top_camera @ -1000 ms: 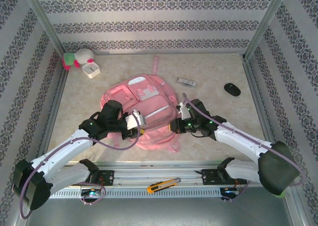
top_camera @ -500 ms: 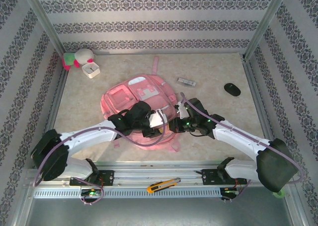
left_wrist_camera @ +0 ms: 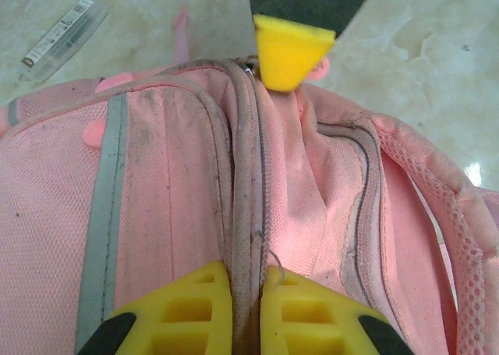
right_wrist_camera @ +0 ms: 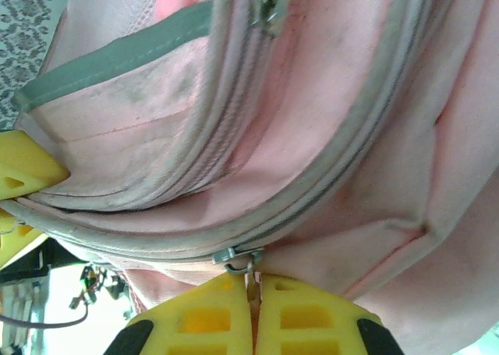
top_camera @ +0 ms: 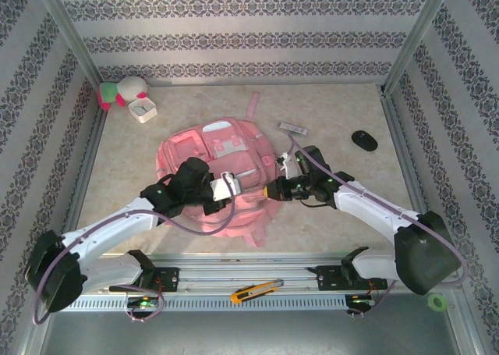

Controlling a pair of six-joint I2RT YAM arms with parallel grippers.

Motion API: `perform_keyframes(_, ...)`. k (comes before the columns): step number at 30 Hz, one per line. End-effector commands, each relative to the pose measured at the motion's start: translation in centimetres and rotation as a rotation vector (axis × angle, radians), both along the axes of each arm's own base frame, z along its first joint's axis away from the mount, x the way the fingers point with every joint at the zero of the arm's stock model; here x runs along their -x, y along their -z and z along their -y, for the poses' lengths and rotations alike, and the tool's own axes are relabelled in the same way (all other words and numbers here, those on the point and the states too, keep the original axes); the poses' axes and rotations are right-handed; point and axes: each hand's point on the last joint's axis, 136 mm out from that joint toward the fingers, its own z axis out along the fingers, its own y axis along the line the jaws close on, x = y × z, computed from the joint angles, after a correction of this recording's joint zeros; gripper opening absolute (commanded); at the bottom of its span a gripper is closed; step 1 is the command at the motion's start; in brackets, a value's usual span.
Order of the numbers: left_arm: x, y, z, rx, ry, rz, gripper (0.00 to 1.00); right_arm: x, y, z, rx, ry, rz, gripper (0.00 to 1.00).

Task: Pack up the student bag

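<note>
The student bag, a large pink backpack, lies flat in the middle of the table. My left gripper rests on its near right part. In the left wrist view that gripper is shut on a grey zip seam of the bag. My right gripper is at the bag's right edge. In the right wrist view it is shut on the metal zip pull of the bag. The two grippers face each other along the same seam.
A pink-and-white plush toy and a white box sit at the back left. A flat clear case and a black mouse lie to the right. A yellow utility knife rests on the front rail.
My left gripper swung onto the bag, pulled back slightly to the left and closed on the zip seam. The bag shifted a little. My right gripper stayed shut on the zip pull.
</note>
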Motion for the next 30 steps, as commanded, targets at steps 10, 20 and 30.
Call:
perform_keyframes(10, -0.1, -3.5, -1.1, 0.039, -0.183, -0.074, 0.62, -0.8, 0.3, -2.7, 0.047, -0.036, 0.044, 0.00)
perform_keyframes(20, -3.9, 1.1, 3.7, -0.115, -0.276, 0.011, 0.74, -0.7, -0.2, -2.9, 0.033, -0.012, 0.051, 0.00)
perform_keyframes(30, -1.0, 2.1, 3.2, -0.143, -0.065, 0.030, 0.07, -1.1, 0.2, -2.1, 0.023, 0.024, 0.047, 0.00)
